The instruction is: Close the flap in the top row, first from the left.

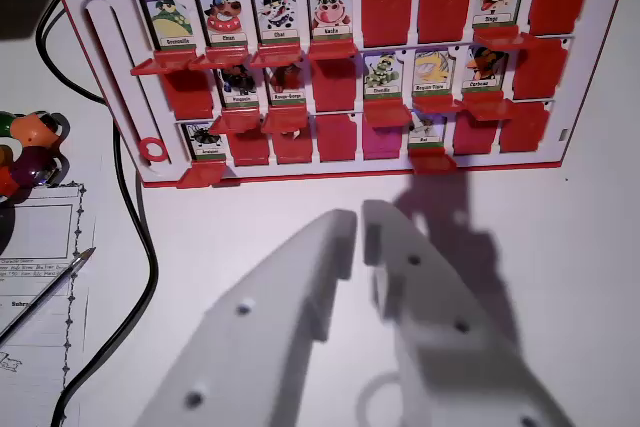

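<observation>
Showing its card — flap (166, 64) (red) down.

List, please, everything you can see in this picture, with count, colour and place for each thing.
Game board: one, white frame with red flaps in three rows, upper half of the wrist view.
Open flaps showing character cards: twelve by my count; the first in the top row is at the wrist view's left end.
Shut flaps: twelve by my count, red, mostly toward the wrist view's right.
Cable: one, black, running down the wrist view's left.
Printed sheet: one, white, lower left.
Pen: one, dark, lying on the sheet.
Toy figures: a small cluster, orange, green and purple, left edge; count unclear.
Table: one, white.
Gripper: one, white, bottom centre, jaws nearly together, holding nothing.
</observation>
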